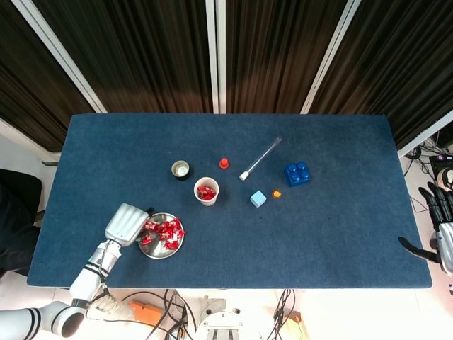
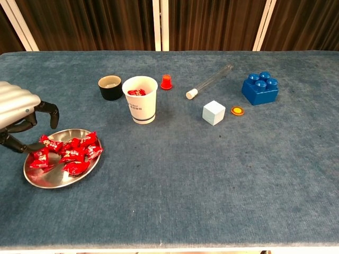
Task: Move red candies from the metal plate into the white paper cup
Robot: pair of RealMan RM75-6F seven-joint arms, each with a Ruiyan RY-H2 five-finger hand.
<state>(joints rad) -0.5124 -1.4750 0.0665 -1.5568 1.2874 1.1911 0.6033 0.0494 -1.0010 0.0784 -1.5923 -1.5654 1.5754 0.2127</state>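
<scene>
A metal plate [image 1: 157,252] [image 2: 52,181] with several red wrapped candies [image 1: 163,230] [image 2: 69,151] sits near the table's front left. Behind it and to the right, the white paper cup [image 1: 207,191] [image 2: 141,106] stands upright with red candies [image 2: 136,92] inside. My left hand [image 1: 127,223] [image 2: 20,114] hovers at the plate's left edge with its fingers [image 2: 51,112] curved downward and apart. Its thumb reaches down to the leftmost candies, and I see nothing held. My right hand [image 1: 442,237] is off the table's right edge, fingers spread and empty.
A small black cup [image 1: 180,169] [image 2: 110,88] stands left of the paper cup. To its right are a red cap [image 1: 224,163] [image 2: 166,82], a test tube [image 1: 260,158] [image 2: 209,81], a pale blue cube [image 1: 258,198] [image 2: 214,112], an orange disc [image 1: 277,193] [image 2: 237,110] and a blue brick [image 1: 298,173] [image 2: 260,88].
</scene>
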